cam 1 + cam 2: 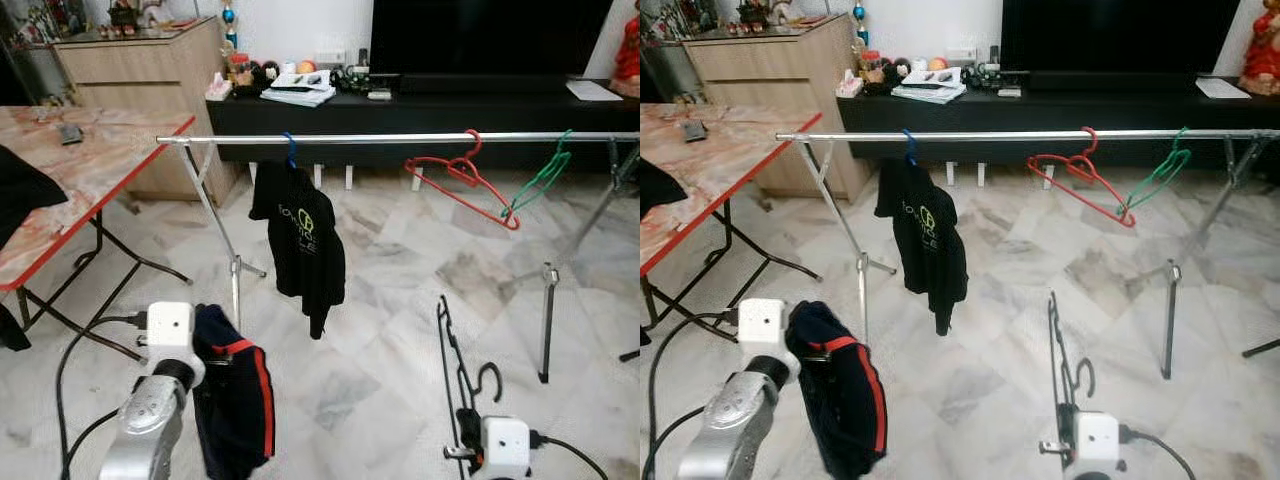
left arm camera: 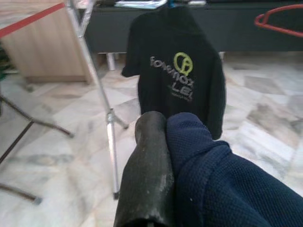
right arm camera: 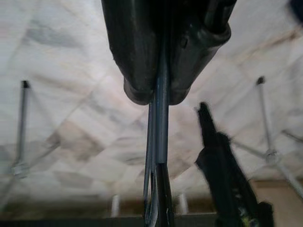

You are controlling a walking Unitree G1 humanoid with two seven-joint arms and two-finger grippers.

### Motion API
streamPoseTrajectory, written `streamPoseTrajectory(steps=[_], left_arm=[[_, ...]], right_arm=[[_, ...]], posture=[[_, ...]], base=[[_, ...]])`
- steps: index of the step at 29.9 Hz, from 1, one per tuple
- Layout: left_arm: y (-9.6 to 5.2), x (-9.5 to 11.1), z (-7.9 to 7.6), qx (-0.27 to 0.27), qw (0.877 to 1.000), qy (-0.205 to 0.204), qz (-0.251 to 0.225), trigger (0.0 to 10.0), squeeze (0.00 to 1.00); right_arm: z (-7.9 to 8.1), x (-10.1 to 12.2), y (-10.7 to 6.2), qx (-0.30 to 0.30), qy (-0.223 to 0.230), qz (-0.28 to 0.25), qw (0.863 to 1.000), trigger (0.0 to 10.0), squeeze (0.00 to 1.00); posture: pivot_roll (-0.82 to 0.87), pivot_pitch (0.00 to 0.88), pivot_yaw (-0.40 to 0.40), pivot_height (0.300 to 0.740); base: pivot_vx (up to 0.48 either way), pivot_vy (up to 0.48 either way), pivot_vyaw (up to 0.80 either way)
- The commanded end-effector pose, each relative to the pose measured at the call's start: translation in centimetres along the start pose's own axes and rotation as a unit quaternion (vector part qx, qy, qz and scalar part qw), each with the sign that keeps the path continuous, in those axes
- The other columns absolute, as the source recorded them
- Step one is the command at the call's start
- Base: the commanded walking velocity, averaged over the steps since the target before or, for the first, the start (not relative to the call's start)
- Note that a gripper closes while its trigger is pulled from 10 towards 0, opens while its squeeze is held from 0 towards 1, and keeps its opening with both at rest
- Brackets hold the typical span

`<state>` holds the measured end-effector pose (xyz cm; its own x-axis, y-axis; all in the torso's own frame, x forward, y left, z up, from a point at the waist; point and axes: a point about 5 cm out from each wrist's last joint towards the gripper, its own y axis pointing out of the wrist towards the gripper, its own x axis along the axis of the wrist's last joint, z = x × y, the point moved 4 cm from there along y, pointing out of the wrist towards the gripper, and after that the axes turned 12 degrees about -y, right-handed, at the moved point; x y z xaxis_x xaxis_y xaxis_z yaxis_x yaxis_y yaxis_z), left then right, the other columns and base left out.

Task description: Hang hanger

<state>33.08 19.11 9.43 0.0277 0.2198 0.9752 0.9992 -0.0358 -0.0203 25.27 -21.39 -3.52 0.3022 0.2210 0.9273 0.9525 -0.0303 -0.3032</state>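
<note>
Carrying is the step in hand: our right gripper [image 1: 1072, 420] pinches the black hanger [image 1: 1058, 350] low, well short of the rail [image 1: 1040, 134]; our left gripper [image 2: 156, 161] seems pressed onto a navy garment [image 1: 235, 400]. Next we lift the hook over the rail.

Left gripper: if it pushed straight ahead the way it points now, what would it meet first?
Probably the black T-shirt hanging on the rail; the left gripper, shut on a navy garment, points at it. Depth is unclear.

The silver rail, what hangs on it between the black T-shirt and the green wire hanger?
One empty red plastic hanger hangs tilted on the silver rail, between the black T-shirt and the green wire hanger, in both eye views.
</note>
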Motion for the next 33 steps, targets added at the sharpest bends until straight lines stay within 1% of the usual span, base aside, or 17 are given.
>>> streamPoseTrajectory(steps=[1, 11, 15, 19, 25, 33], left_arm=[[-0.1, 1.0, 0.8, 0.008, 1.000, 0.016, -0.010, 10.0, 0.00], [0.1, 1.1, 0.4, 0.001, 1.000, 0.015, -0.010, 10.0, 0.00], [0.4, 1.2, 0.4, -0.004, 1.000, 0.017, -0.008, 10.0, 0.00], [1.2, 1.9, 0.5, -0.008, 1.000, 0.022, -0.015, 10.0, 0.00], [1.7, 2.4, 0.7, -0.006, 0.999, 0.023, -0.022, 10.0, 0.00], [1.6, 3.2, 1.3, 0.007, 0.999, 0.021, -0.039, 10.0, 0.00]], right_arm=[[1.1, 0.3, 0.3, 0.015, 0.005, -0.003, 1.000, 10.0, 0.00], [1.3, 0.1, 0.4, 0.017, 0.007, 0.003, 1.000, 10.0, 0.00], [1.5, 0.3, 0.7, 0.020, 0.010, 0.005, 1.000, 10.0, 0.00], [2.0, 0.7, 1.4, 0.024, 0.013, 0.006, 1.000, 10.0, 0.00], [2.3, 1.2, 2.0, 0.025, 0.015, 0.004, 1.000, 10.0, 0.00], [2.2, 1.1, 2.2, 0.024, 0.020, 0.009, 0.999, 10.0, 0.00]], posture=[[-0.02, 0.042, 0.060, 0.740], [-0.01, 0.015, 0.066, 0.740], [-0.02, 0.000, 0.077, 0.740], [-0.01, 0.000, 0.083, 0.740], [-0.02, 0.000, 0.085, 0.740], [0.01, 0.000, 0.067, 0.740]], base=[[0.000, 0.360, 0.00], [0.000, 0.359, 0.00], [0.000, 0.356, 0.00], [0.000, 0.359, 0.00], [0.000, 0.359, 0.00], [0.000, 0.357, 0.00]])
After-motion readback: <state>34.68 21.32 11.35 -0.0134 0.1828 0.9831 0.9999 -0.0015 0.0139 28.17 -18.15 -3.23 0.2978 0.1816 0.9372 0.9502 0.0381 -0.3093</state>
